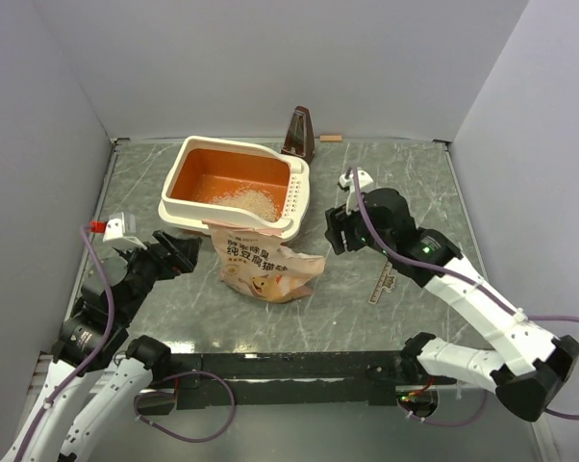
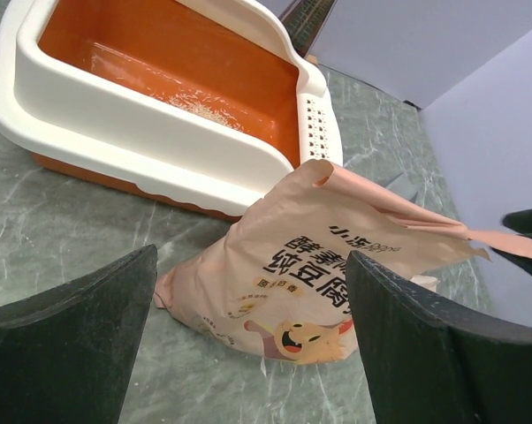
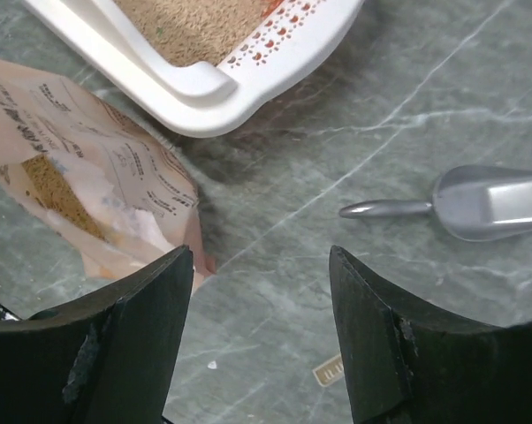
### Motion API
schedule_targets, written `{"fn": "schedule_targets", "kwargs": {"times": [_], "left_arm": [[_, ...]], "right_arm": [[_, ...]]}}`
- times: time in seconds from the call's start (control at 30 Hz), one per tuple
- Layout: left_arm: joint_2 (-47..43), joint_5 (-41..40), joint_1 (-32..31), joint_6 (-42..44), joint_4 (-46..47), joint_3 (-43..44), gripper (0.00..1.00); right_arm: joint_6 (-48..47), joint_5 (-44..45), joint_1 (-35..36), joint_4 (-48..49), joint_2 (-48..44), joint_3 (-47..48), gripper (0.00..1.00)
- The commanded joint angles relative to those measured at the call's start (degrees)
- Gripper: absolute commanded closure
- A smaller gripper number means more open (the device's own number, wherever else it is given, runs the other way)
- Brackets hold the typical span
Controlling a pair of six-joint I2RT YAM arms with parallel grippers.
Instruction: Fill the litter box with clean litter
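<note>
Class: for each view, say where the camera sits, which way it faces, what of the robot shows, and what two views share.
Top external: above and behind the arms, looking down at litter box and tan bag; both arms show.
Left wrist: on left arm, facing bag and box; left end effector fingers show.
Right wrist: on right arm, looking down at box corner, bag, grey scoop; right end effector fingers show.
Shared: both wrist views show bag and box.

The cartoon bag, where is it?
In the top view the bag lies in the middle, on the arms' side of the litter box, its open end at the box's near rim.
</note>
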Motion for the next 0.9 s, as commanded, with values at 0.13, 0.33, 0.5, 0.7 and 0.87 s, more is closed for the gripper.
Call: {"fn": "schedule_targets", "kwargs": {"times": [0.13, 0.33, 0.5, 0.7, 0.87], "left_arm": [[-0.51, 2.46, 0.10, 0.93, 1.54, 1.12, 0.09], [-0.42, 5.88, 0.10, 0.75, 2.42, -0.72, 0.08], [-0.07, 7.30, 0.10, 1.10, 3.13, -1.69, 0.08], [0.81, 8.35, 0.10, 1.98, 3.39, -1.70, 0.08], [1.34, 9.06, 0.10, 2.15, 3.66, -2.05, 0.08]], "right_arm": [[4.88, -17.35, -7.14, 13.83, 6.13, -3.76, 0.29], [5.59, -32.12, -11.71, 19.03, 11.41, -3.76, 0.29], [4.80, -39.59, -12.59, 19.74, 15.72, -3.15, 0.30], [4.09, -44.43, -12.59, 20.70, 18.53, -4.46, 0.30], [3.74, -49.17, -12.59, 20.61, 20.82, -4.38, 0.31]]}}
